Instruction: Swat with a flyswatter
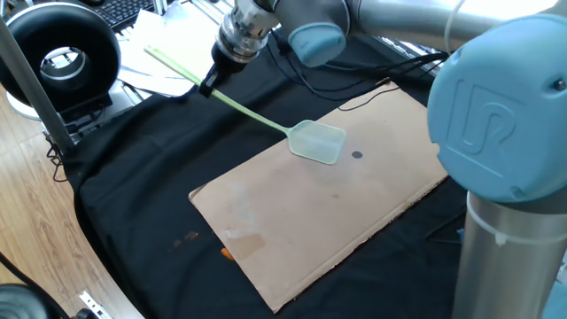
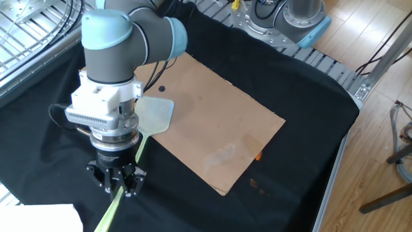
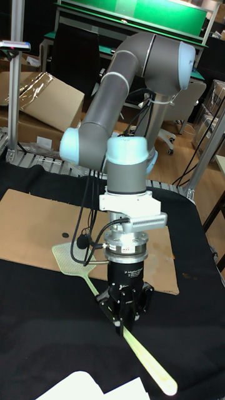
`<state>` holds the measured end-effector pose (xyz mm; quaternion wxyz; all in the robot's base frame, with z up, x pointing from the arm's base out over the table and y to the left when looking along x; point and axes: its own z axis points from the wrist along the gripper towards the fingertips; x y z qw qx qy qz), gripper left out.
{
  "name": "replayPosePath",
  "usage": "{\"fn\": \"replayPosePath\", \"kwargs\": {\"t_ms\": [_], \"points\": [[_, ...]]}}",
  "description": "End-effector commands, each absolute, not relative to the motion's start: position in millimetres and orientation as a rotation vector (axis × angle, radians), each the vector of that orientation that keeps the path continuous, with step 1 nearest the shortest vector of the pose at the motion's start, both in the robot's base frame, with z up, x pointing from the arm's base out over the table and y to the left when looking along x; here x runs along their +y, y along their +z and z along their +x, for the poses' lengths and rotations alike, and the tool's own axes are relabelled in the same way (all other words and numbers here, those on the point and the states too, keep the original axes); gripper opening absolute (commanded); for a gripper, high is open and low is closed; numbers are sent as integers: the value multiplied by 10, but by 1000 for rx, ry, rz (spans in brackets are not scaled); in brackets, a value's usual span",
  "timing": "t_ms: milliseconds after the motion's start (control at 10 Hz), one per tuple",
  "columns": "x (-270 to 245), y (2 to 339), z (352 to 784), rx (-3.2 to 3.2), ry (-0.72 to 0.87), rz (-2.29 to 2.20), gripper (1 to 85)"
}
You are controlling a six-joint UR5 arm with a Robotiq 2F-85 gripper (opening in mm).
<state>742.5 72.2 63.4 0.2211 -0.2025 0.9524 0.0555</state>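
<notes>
The pale yellow-green flyswatter [image 1: 316,143] has its mesh head lying flat on the brown cardboard [image 1: 310,221], and its long handle runs back up to the left. My gripper [image 1: 205,86] is shut on the handle at mid-length. Just right of the head, a small dark spot [image 1: 356,154] marks the cardboard. In the other fixed view the head [image 2: 154,115] rests at the cardboard's [image 2: 219,116] left edge, the gripper [image 2: 119,188] points down over the black cloth, and the spot [image 2: 161,89] lies beyond the head. The tall fixed view shows the head [image 3: 70,260], the gripper [image 3: 125,322] and the cardboard [image 3: 31,219].
A black cloth [image 1: 133,177] covers the table. A black ring-shaped device [image 1: 62,53] and loose papers [image 1: 164,58] sit at the back left. Cables [image 1: 354,66] trail behind the cardboard. A small orange object [image 2: 258,155] pokes out at the cardboard's edge. The arm's blue base joint [image 1: 500,124] looms at the right.
</notes>
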Motion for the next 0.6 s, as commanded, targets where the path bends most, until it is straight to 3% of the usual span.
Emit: {"fn": "replayPosePath", "kwargs": {"t_ms": [0, 200, 500], "points": [[623, 807, 7270, 2772, 63, -521, 10], [636, 896, 7272, 2801, 11, -511, 10], [266, 822, 6954, 2943, -114, -610, 10]]}}
